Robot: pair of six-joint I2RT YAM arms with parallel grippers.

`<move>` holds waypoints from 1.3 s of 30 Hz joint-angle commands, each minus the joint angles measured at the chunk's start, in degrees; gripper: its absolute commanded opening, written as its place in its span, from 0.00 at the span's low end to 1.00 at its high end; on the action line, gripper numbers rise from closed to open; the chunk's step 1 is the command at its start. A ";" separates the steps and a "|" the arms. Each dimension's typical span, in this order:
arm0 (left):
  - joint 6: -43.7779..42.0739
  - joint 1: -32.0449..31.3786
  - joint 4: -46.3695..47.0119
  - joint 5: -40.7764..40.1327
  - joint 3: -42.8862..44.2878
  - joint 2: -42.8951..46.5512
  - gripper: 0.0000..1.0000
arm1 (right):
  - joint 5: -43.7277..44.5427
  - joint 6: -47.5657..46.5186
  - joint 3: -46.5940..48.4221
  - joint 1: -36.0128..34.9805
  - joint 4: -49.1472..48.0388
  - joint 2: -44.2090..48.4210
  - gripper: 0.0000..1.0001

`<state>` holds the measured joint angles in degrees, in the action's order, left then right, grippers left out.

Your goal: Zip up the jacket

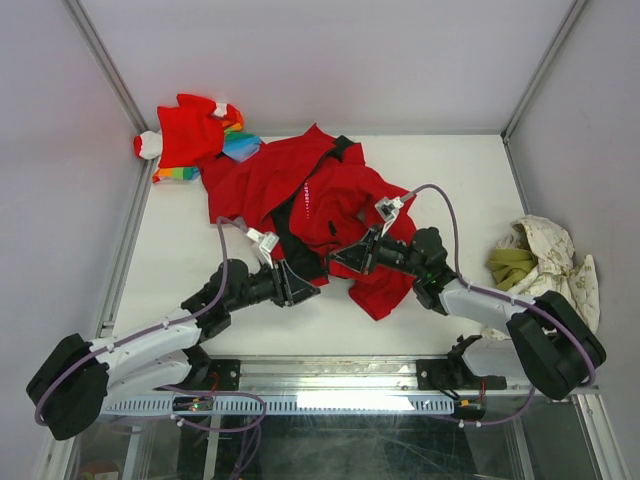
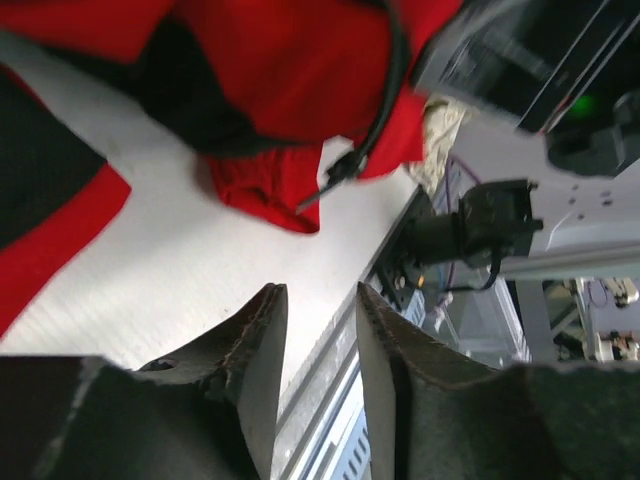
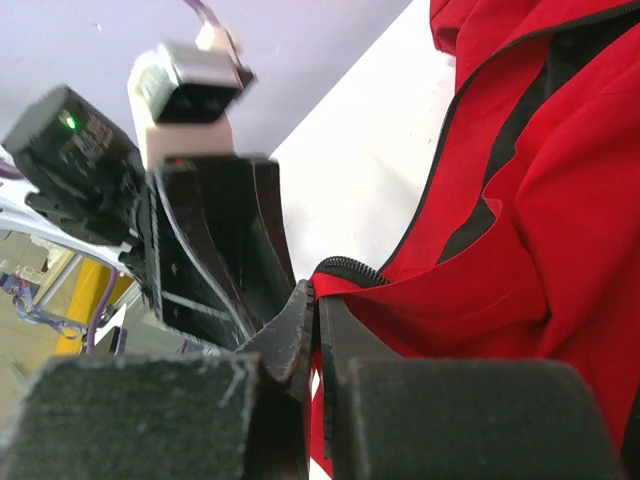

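White table [image 1: 450, 170]: L jaws apart; R jaws pinch jacket [image 1: 330, 195] edge, zip [image 3: 345, 267] mostly hidden

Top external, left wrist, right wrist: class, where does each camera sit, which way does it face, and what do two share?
Top external: above, behind the bases, looking down on the table; left tool and right tool show.
Left wrist: on the left arm, facing past its open tool toward the jacket.
Right wrist: on the right arm, facing along its tool, shut on the jacket's edge.
Shared: all show the jacket.
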<state>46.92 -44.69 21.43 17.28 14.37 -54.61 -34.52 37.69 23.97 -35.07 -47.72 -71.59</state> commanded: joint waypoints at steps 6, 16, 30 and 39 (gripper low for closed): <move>-7.75 6.53 2.53 4.28 7.91 -3.12 0.37 | -3.50 -0.71 -1.44 0.17 -3.25 1.27 0.00; -7.03 7.96 13.73 14.57 11.06 -11.47 0.37 | -4.24 -0.67 -1.82 0.17 -2.45 2.26 0.00; -4.93 7.95 19.55 17.82 10.59 -16.44 0.27 | -6.04 0.51 -1.53 0.08 -4.60 0.68 0.00; -3.85 7.95 21.85 18.84 9.82 -16.29 0.00 | -5.79 -0.10 -1.38 0.17 -2.98 0.66 0.06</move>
<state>42.94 -37.01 38.20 34.79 23.16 -71.96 -39.68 38.02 21.82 -35.07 -47.77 -71.42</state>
